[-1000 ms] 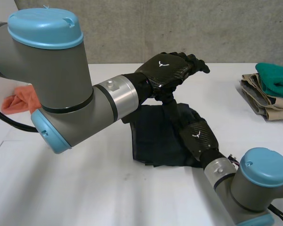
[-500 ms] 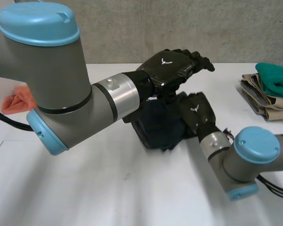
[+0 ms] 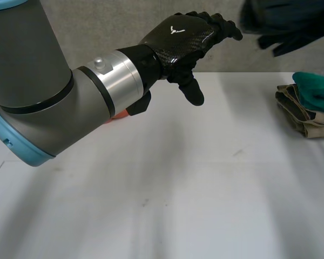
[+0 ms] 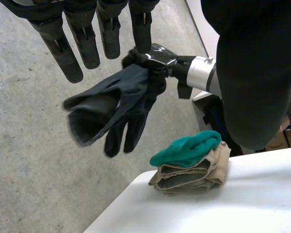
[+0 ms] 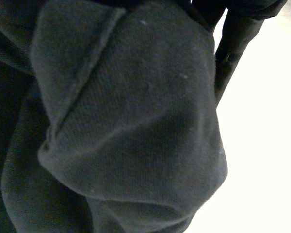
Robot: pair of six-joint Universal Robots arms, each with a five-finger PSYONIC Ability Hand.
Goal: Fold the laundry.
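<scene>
The dark cloth hangs bunched in the air, clear of the counter. It is above and beyond the counter's far right corner, with loose flaps drooping below the grip. The right hand holds it by its upper part, with its fingers clamped round the fabric. In the right wrist view the cloth lies folded against the palm, and one of the fingers shows beside it.

The left hand is raised over the far side of the counter, well apart from the cloth. Its fingers are straight and spread, and they hold nothing.

On the counter's right edge a folded teal garment lies on top of a folded beige garment. The left arm reaches across the far left part of the counter.
</scene>
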